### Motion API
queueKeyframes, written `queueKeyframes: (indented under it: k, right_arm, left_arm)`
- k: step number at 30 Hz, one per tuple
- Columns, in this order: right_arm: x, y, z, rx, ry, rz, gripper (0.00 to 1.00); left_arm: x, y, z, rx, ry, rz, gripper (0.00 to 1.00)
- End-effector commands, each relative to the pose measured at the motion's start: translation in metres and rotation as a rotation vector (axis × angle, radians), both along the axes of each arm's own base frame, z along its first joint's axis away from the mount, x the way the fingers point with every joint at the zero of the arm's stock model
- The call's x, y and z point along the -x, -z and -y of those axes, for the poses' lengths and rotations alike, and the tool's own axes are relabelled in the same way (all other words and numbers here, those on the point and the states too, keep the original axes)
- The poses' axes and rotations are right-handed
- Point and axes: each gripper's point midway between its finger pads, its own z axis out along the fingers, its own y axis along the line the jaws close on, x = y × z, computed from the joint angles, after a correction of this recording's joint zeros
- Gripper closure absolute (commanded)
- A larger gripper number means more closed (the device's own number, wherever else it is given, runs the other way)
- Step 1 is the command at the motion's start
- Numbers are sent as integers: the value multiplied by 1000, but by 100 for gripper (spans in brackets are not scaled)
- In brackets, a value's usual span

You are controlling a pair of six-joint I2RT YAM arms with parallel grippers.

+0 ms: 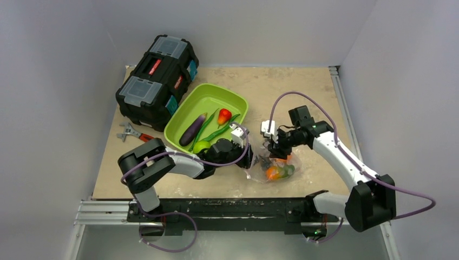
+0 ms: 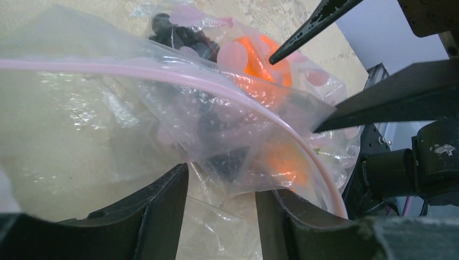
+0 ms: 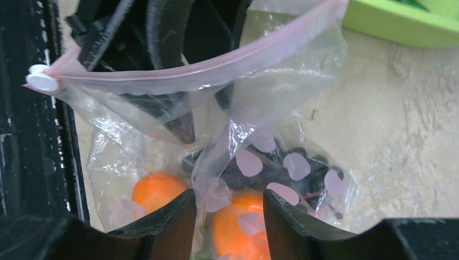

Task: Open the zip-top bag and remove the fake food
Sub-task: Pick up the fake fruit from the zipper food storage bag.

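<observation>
We see the zip-top bag (image 1: pixel 275 169) lying on the table (image 1: pixel 303 97) near its front edge, between the two arms and just right of the lime-green tray (image 1: pixel 214 98). Part of the fake food (image 1: pixel 274 173) sits inside it: an orange fruit (image 3: pixel 156 190), a second orange piece (image 3: pixel 238 223) and some dark items we cannot identify through the crinkled plastic. The left gripper (image 2: pixel 221 181) is at the bag's left side. Its jaws are parted, with loose bag film between them, and we see no firm pinch. The right gripper (image 3: pixel 228 195) comes in from the right. Its jaws also stand apart, released, with a fold of clear film running through the gap. In the right wrist view the pink zip strip (image 3: pixel 216 64) stretches across the top of the bag, a white slider (image 3: pixel 42 81) at its left end, and dark fingers of the other arm show behind the film below it. We cannot tell whether those fingers are inside the bag's mouth or behind it. In the tray lie a purple eggplant (image 1: pixel 193 130), two long green pods (image 1: pixel 204 129), a red pepper (image 1: pixel 224 115) and a lime-green ball (image 1: pixel 201 146). A black toolbox (image 1: pixel 157 81) stands at the table's far left corner, beside the tray, and a red-handled wrench (image 1: pixel 132 133) lies in front of the toolbox.
</observation>
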Motion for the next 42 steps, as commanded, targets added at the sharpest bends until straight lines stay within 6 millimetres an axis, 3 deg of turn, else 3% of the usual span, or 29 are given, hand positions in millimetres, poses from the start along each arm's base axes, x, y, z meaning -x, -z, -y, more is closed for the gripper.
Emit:
queueKeyframes:
  k: [1,6,13,15,19,21,27,29,33,42]
  right_arm:
    - [-17,6,5,34,85,29,54]
    - [-21,20,11,82,114,-9,44]
    - [-24,48,20,162,152,-76,44]
    - [-24,53,21,171,154,-98,49]
    - [-20,60,20,178,149,-135,79]
    - [-17,52,12,133,119,-144,98]
    - [-4,-4,-20,-87,6,-105,100]
    - [-3,-12,-22,-101,-4,-100,100]
    - [-2,-14,-24,-113,-8,-115,100]
    - [-6,-7,-25,-105,18,-133,100]
  left_arm:
    - [2,-10,17,41,71,9,54]
    - [-4,7,29,-40,90,-39,54]
    - [-12,15,35,-75,71,-72,53]
    - [-16,14,40,-82,67,-84,52]
    - [-21,20,43,-97,43,-113,53]
    - [-21,20,43,-87,41,-117,54]
    - [-23,6,42,25,53,-105,55]
    - [-23,0,42,65,64,-97,55]
    - [-24,1,44,64,64,-111,53]
    - [-28,29,47,-38,41,-195,53]
